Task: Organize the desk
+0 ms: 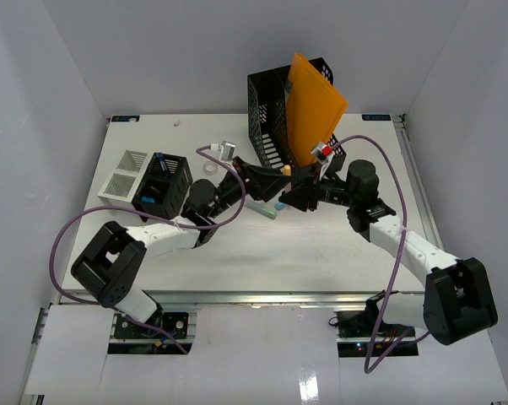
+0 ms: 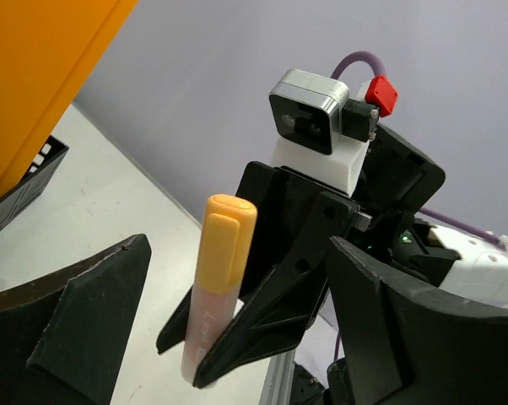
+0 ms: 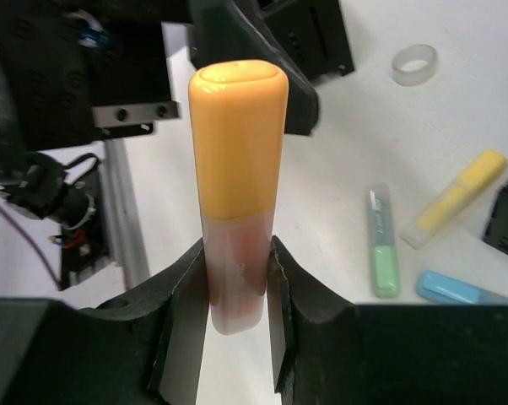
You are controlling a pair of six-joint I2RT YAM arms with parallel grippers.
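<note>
The white desk [image 1: 321, 245] carries the scattered stationery. My right gripper [image 1: 294, 182] is shut on an orange-capped highlighter [image 1: 286, 170] and holds it upright above the desk's middle. In the right wrist view the highlighter [image 3: 237, 169] stands between the two fingers [image 3: 182, 312] of the right gripper [image 3: 237, 314]. My left gripper [image 1: 267, 179] faces it, jaws wide open and empty. In the left wrist view the highlighter [image 2: 221, 270] sits in the gap of the left gripper [image 2: 237, 243], touching neither finger.
A black mesh file holder [image 1: 275, 105] with an orange folder [image 1: 315, 110] stands at the back. A white slotted organizer [image 1: 126, 173] and a black cup [image 1: 163, 187] stand left. Green [image 3: 382, 253], yellow [image 3: 455, 198] and blue [image 3: 456, 288] highlighters and a tape ring [image 3: 414, 65] lie on the desk.
</note>
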